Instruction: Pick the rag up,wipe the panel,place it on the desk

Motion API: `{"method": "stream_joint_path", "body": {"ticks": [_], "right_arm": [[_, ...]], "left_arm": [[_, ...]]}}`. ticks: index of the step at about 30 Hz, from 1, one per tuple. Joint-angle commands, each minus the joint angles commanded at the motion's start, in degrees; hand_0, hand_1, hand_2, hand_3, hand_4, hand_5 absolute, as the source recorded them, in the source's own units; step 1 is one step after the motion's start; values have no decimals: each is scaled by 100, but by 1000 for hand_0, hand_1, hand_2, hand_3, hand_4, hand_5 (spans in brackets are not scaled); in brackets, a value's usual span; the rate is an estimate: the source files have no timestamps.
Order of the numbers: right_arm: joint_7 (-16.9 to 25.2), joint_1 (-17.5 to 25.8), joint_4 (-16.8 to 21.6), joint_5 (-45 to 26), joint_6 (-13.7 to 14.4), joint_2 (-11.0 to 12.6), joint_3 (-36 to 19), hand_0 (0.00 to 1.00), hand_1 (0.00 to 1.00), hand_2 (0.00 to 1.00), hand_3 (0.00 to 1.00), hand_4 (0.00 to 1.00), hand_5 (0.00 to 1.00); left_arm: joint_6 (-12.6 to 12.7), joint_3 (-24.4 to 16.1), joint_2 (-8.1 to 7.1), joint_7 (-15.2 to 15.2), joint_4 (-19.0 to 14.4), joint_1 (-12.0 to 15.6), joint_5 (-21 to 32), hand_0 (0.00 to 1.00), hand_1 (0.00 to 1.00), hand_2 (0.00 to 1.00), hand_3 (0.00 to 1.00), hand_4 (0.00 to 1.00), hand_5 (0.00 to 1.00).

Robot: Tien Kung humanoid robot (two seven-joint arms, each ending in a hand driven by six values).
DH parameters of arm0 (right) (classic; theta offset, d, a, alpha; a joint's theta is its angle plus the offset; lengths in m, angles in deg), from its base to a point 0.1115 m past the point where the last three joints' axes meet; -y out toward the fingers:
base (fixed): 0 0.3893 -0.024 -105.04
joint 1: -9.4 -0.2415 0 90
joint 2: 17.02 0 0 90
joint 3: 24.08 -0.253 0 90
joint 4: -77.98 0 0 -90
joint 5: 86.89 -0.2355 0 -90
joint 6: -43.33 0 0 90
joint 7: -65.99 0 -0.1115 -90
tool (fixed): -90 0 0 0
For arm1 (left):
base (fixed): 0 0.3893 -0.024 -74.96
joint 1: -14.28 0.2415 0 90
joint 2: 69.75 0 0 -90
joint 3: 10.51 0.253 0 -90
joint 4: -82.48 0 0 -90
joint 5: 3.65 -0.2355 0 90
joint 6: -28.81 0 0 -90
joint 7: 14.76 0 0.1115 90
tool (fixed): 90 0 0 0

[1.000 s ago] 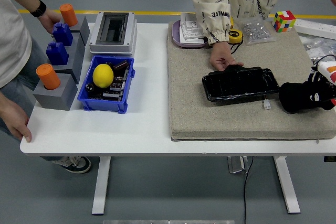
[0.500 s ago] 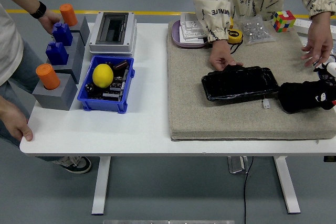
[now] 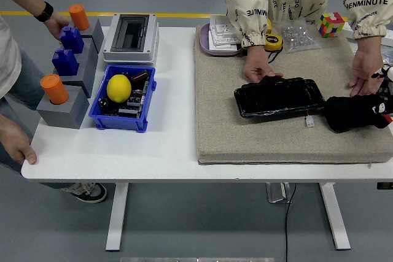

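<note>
The white table (image 3: 172,145) carries a big beige mat (image 3: 245,133) on its right half. On the mat lies the glossy black panel (image 3: 279,97), lengthwise, with a small white connector (image 3: 310,122) just off its near right corner. A person in a printed cream top stands at the far side, one hand (image 3: 258,69) pressing the panel's far left edge, the other hand (image 3: 366,78) lowered beside the robot's right hand (image 3: 376,110). That right hand comes in at the right edge, its black fingers wrapped around the bunched black rag (image 3: 350,113), which rests on the mat just right of the panel. On the left sit a blue bin (image 3: 98,115) holding a yellow lemon (image 3: 119,88), and grey blocks (image 3: 61,107) topped with orange pegs.
</note>
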Motion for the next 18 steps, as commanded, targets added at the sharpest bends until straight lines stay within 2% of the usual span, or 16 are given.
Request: {"method": "stream_joint_path", "body": {"ticks": [18], "right_arm": [[-31, 25, -4, 8, -44, -2, -20, 792, 740, 836, 839, 998, 468]], "left_arm": [[3, -49, 13, -3, 0, 21, -25, 651, 697, 745, 567, 599, 476]]}}
